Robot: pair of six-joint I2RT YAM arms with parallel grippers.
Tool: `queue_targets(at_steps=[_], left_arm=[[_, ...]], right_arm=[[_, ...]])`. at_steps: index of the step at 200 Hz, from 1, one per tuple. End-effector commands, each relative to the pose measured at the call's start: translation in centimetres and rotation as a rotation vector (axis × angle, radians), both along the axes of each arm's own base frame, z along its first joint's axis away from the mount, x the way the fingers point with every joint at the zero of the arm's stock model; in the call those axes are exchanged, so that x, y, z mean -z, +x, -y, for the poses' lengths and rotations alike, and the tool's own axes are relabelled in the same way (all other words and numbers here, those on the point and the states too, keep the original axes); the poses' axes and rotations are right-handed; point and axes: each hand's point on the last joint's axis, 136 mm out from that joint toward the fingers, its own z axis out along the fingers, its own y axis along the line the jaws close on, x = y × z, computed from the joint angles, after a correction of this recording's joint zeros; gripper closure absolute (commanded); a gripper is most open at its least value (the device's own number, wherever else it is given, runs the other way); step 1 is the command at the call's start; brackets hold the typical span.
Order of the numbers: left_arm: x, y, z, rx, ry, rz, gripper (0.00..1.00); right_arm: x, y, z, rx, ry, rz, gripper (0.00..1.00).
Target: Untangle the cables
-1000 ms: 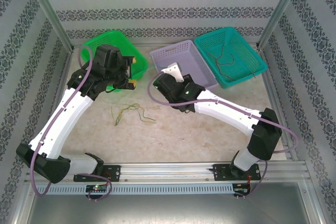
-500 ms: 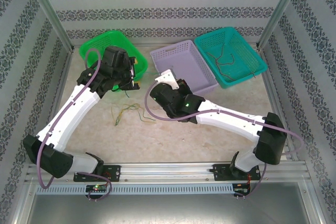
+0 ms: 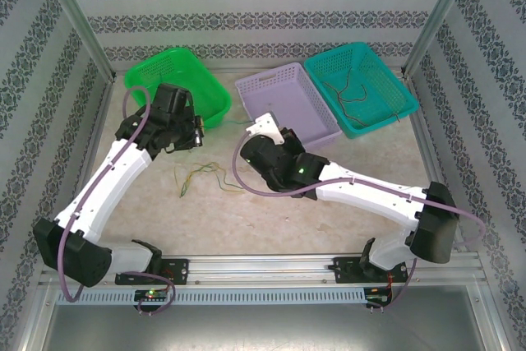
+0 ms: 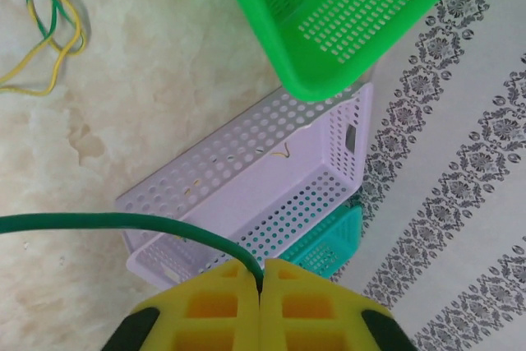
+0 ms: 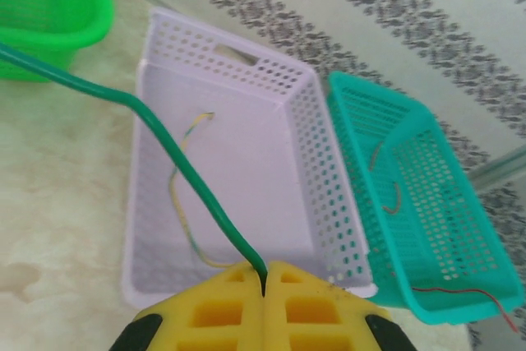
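- Two ends of one green cable (image 4: 123, 221) are pinched. The left gripper (image 4: 261, 273) is closed on one end, its yellow fingers meeting with the wire between them, and the right gripper (image 5: 265, 277) is clamped the same way on the other.
- That cable hangs in the air between the two grippers, above the tabletop (image 3: 222, 228) and just short of the baskets along its far edge. It bends softly rather than running taut.
- Several more cables, yellow and green, lie in a loose tangle (image 3: 201, 177) on the tabletop, left of its centre and apart from both grippers.
- One yellow-green cable (image 5: 185, 195) lies in the purple basket (image 5: 230, 55), and a few dark and red ones (image 3: 349, 96) lie in the teal basket (image 3: 378, 71).
- These wires look very light, thin and limp, so they should drape and curl instead of holding a shape.
- Their smooth jackets will probably slide through the pads if pulled hard, so a full pinch near an end seems safest.
- For the tangle, the best hold is likely a free end or a single strand at its outer edge; a grab at the middle could lift neighbouring wires with it.
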Motion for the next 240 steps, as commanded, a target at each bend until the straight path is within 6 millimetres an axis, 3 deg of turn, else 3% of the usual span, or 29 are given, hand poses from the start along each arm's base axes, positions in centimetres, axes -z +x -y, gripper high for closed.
queue_targets(at_steps=[1,28,49,89,120,151,181,199,240], left_arm=[[0.5,0.4,-2.4,0.037,0.085,-0.009,1.00],[-0.5,2.9,-3.5,0.141,0.152,0.045,1.00],[-1.9,5.1,-4.0,0.266,0.253,0.083,1.00],[-4.5,8.6,-3.0,0.580,0.450,0.134,1.00],[-4.5,8.5,-2.8,0.656,0.480,0.108,1.00],[-2.2,7.7,-1.9,0.640,0.380,0.078,0.95],[-0.5,6.8,-1.0,0.622,0.315,0.064,0.91],[0.0,6.3,-0.9,0.614,0.298,0.053,0.74],[0.8,5.3,-0.2,0.593,0.236,0.022,0.52]], right_arm=[[0.4,-2.1,-1.0,-0.142,0.071,-0.104,1.00],[2.5,-5.6,-4.0,-0.391,0.166,-0.328,1.00],[3.6,-7.9,-5.0,-0.482,0.205,-0.480,1.00],[5.1,-10.1,-6.2,-0.561,0.343,-0.721,1.00],[5.7,-8.3,-5.6,-0.462,0.334,-0.711,1.00],[4.6,-6.5,-5.4,-0.390,0.371,-0.645,1.00],[4.7,-5.9,-5.8,-0.374,0.373,-0.637,1.00],[4.9,-5.7,-6.0,-0.374,0.368,-0.639,1.00],[5.0,-5.0,-6.0,-0.348,0.357,-0.627,1.00]])
